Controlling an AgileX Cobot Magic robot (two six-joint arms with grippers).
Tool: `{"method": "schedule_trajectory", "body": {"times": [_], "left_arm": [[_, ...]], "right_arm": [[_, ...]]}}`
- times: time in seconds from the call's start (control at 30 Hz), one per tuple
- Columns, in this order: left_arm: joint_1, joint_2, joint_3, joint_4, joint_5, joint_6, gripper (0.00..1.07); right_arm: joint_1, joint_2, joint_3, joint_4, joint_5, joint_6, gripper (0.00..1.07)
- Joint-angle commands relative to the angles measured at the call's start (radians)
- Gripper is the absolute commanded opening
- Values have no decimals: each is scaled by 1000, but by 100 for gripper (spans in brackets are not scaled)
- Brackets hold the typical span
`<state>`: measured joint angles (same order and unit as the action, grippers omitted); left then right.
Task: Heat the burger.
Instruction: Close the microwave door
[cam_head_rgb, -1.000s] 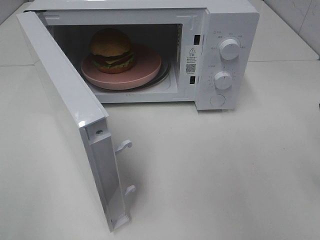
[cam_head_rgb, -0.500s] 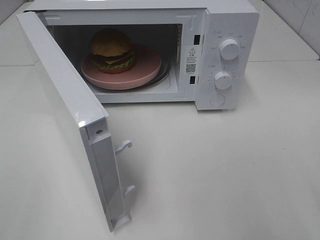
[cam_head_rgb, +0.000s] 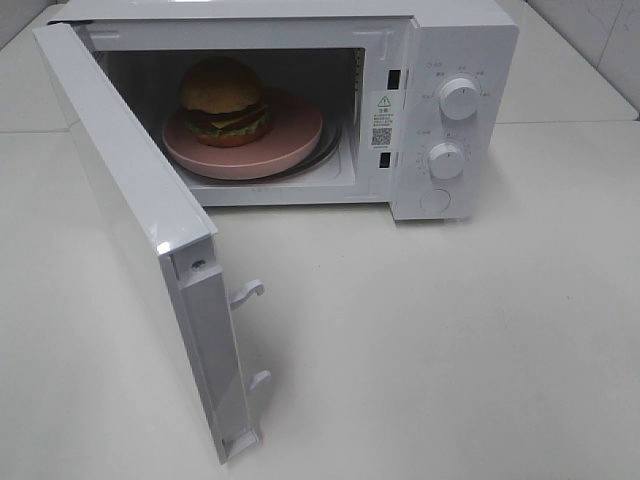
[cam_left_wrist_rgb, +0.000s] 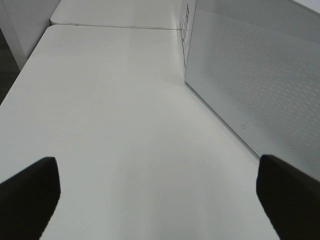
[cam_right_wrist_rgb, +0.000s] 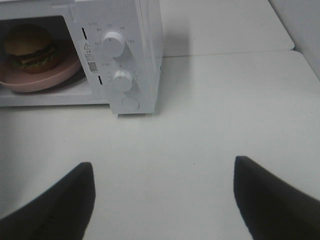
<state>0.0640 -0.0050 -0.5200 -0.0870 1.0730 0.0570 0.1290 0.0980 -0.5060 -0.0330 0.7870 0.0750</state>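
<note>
While the microwave (cam_head_rgb: 440, 60) has its door (cam_head_rgb: 120, 190) swung wide toward the near left, the burger (cam_head_rgb: 224, 100) sits inside the cavity on a pink round plate (cam_head_rgb: 295, 135), left of and a little farther back than the plate's centre. Its top bun is a domed, mottled golden brown. Under it a frill of green lettuce and a dark patty show, with a lower bun touching the plate. Space is visible between the bun's dome and the cavity ceiling.

The plate's near rim comes close to the cavity's front sill, and a glass turntable (cam_head_rgb: 335, 150) peeks out beneath it on the right. Right of the opening, the control panel carries an upper knob (cam_head_rgb: 459, 98), a lower knob (cam_head_rgb: 446, 160) and a round button (cam_head_rgb: 434, 200). The door's free edge points toward the viewer, with two white latch hooks (cam_head_rgb: 247, 292) sticking out to the right over the bench (cam_head_rgb: 450, 340). A broad, plain stretch of bench spreads near and right of the oven, between that door edge and the bench's right side.

The left claw (cam_left_wrist_rgb: 159, 195) is spread wide with nothing between its tips, low over the bench on the left of the door, beside its meshed outer face. The right claw (cam_right_wrist_rgb: 165, 200) is also spread and holds nothing. It is over the bench on the near side of the control panel, well apart from it.
</note>
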Motion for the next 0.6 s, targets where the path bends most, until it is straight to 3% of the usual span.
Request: {"method": "schedule_trajectory", "body": {"times": [0.03, 0.17, 0.6], "left_arm": [[1, -14, 3, -5, -2, -5, 100], [1, -14, 3, -5, -2, -5, 100], [1, -12, 3, -5, -2, -5, 100]], "right_arm": [[-6, -36, -7, 3, 25, -9, 76], [-6, -72, -20, 7, 133, -9, 76], [-6, -128, 9, -13, 175, -10, 76]]}}
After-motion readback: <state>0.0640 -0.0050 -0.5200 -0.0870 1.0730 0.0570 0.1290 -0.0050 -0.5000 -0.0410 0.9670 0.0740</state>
